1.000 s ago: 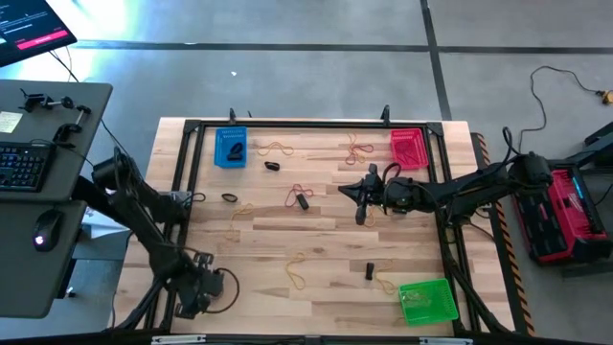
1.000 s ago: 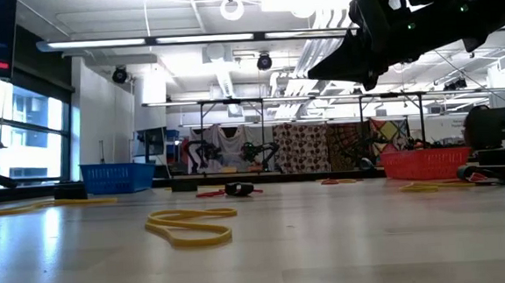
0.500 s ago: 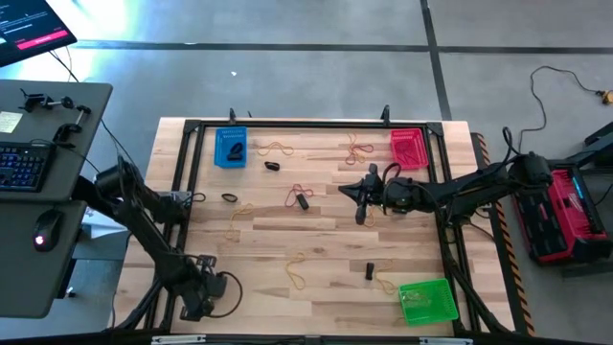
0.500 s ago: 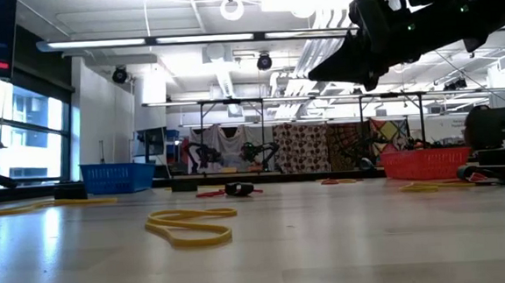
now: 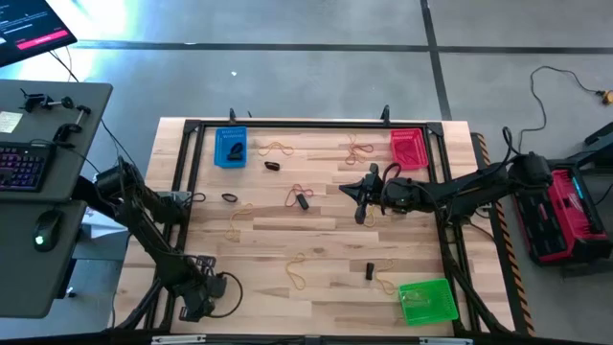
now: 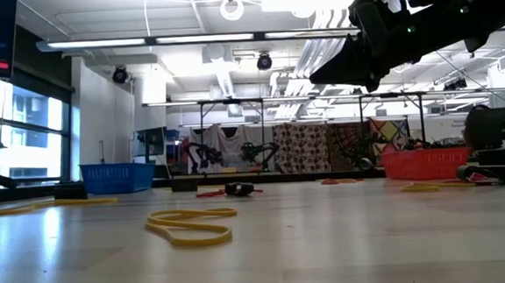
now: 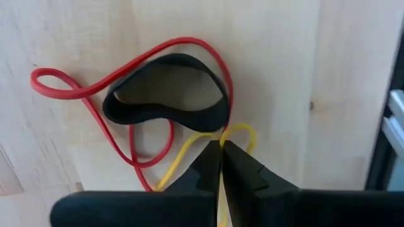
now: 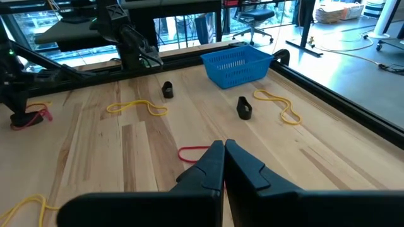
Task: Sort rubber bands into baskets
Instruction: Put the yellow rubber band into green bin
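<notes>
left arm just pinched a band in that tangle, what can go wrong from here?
1. The left gripper has its fingers shut on the yellow band, which crosses the red band and touches the black band; lifting may drag those along.
2. The pinch holds only the loop's edge, so it could slip out.

The left gripper [image 7: 221, 165] sits low at the table's near left corner, fingers pressed together. The right gripper [image 5: 362, 196] hovers mid-table toward the right edge, shut.
</notes>
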Robot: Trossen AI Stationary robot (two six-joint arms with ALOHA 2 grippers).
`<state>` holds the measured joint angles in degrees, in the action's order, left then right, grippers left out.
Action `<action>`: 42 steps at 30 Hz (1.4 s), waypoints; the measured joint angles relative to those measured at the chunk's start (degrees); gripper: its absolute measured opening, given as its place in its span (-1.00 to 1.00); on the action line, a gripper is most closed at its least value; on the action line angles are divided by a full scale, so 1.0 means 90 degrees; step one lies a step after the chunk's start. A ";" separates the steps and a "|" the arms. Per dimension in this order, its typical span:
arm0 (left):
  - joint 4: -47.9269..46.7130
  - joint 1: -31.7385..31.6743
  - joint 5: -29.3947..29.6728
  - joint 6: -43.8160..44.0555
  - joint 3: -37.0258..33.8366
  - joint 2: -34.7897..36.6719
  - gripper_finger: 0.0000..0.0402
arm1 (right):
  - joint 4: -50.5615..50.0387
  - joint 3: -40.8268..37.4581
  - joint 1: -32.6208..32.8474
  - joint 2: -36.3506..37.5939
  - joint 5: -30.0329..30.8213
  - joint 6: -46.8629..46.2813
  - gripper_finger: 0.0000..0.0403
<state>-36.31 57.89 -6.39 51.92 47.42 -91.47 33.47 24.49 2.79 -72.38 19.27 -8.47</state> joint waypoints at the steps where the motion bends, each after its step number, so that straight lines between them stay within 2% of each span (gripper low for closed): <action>1: 0.0002 0.0000 -0.0051 0.0000 0.0000 0.0033 -0.97 | -0.0001 0.0000 0.0000 0.0000 -0.0001 0.0000 -1.00; 12: 0.0051 -0.0014 -0.0228 0.0004 0.0000 0.0384 -0.99 | 0.0001 0.0000 0.0000 0.0000 -0.0005 0.0000 -1.00; 22: 0.0053 -0.0019 -0.0064 0.0051 0.0000 0.0399 -0.90 | -0.0009 0.0000 -0.0002 0.0000 -0.0024 0.0000 -1.00; 29: 0.0053 -0.0019 -0.0080 0.0000 0.0000 0.0399 -0.99 | -0.0029 0.0000 0.0000 0.0000 -0.0022 0.0000 -1.00; 42: 0.0058 -0.0017 -0.0437 0.0053 0.0000 0.0404 -1.00 | -0.0029 0.0000 -0.0002 0.0000 -0.0019 -0.0002 -1.00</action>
<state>-35.79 57.74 -10.32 52.40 47.42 -87.83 33.21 24.49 2.76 -72.38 19.09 -8.49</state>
